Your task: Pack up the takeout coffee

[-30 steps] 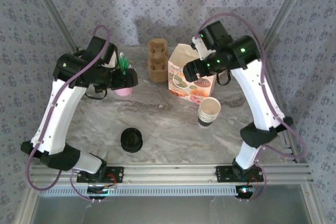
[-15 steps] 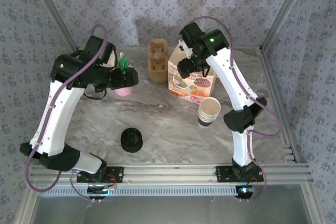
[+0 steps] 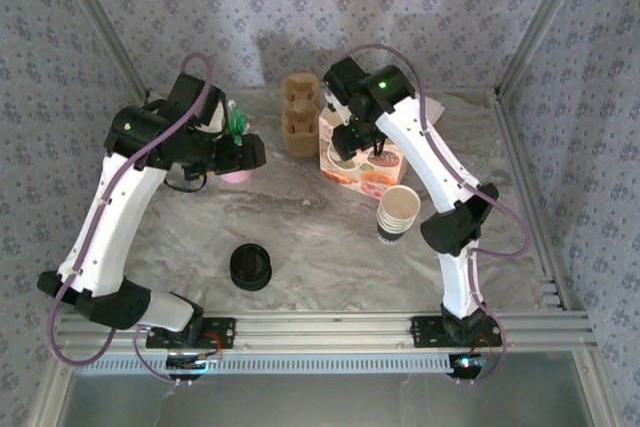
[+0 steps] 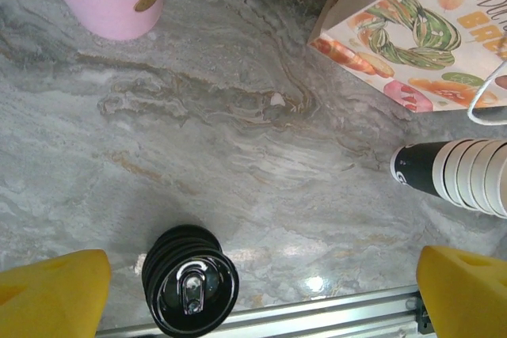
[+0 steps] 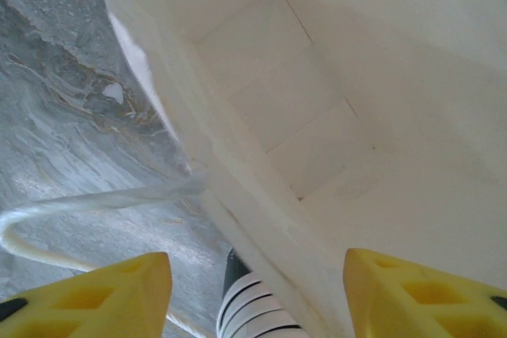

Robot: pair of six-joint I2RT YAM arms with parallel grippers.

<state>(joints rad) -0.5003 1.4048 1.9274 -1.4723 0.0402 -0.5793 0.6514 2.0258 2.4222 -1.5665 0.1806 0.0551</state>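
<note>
The takeout coffee things are in view. A printed paper bag [image 3: 366, 169] stands open at the back of the table, its white inside [image 5: 317, 116] seen from above. My right gripper [image 3: 354, 137] hovers over the bag's near rim, open, one yellow finger [image 5: 103, 290] outside the bag's wall and the other inside. My left gripper [image 3: 250, 152] hangs open above the table on the left, its yellow fingertips [image 4: 51, 290] wide apart and nothing between them.
A stack of lidless paper cups [image 3: 398, 212] stands right of centre, close to the bag. A squat stack of black lids [image 3: 250, 265] sits near the front. A pink plant pot [image 3: 236, 171] and a brown cardboard stack [image 3: 299, 112] stand at the back.
My right arm has swung left and come over the bag's mouth, and its jaws have narrowed. The left arm has barely moved.
</note>
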